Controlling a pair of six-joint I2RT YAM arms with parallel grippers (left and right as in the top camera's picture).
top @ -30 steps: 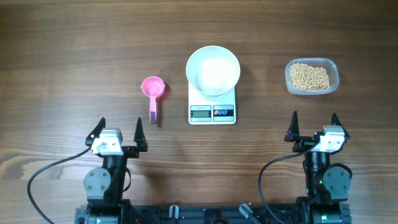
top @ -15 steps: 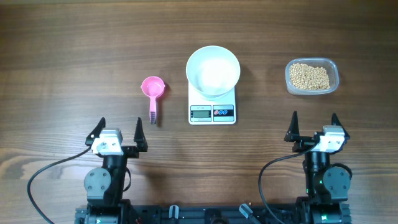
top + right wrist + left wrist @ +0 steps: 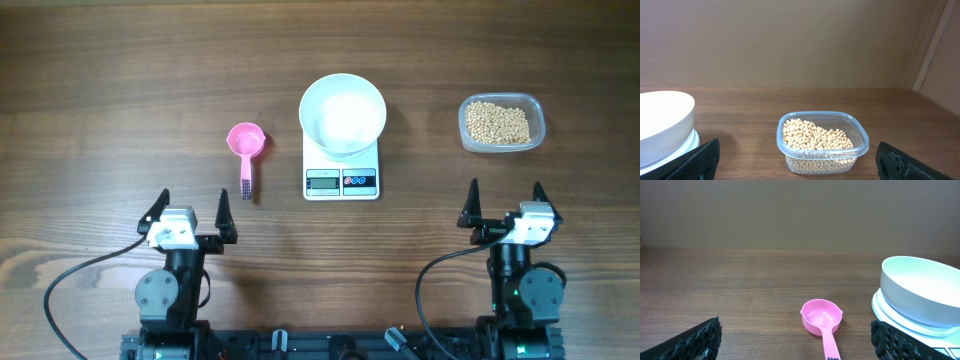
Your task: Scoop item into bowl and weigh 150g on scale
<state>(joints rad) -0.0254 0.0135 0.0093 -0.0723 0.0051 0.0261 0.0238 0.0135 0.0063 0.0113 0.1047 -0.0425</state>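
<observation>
- Wooden desk (image 3: 100, 80), seen from overhead; the two arms sit at its near edge, one on the left and one on the right.
- Left gripper (image 3: 193, 197): jaws spread wide, holding nothing, well back from every object.
- Right gripper (image 3: 505, 188): jaws likewise spread wide, holding nothing, well apart from the objects.
- Scale (image 3: 341, 182): flat and white, about midway between the desk's left and right edges. Display and dark button panel face the near edge; readout too small to read.
- White bowl (image 3: 343, 112): upright on the scale's platform, overhanging its far side. Its inside shows plain white.
- Soybeans (image 3: 497, 122): loose pile inside a clear plastic tub (image 3: 537, 130) toward the desk's right edge. The tub is well apart from the scale and straight ahead of the right gripper. In the right wrist view the beans reach nearly to the rim.
- Pink scoop (image 3: 246, 147): lies flat on the desk, left of the scale and not touching it. Cup opens upward toward the far edge; handle points to the near edge.
</observation>
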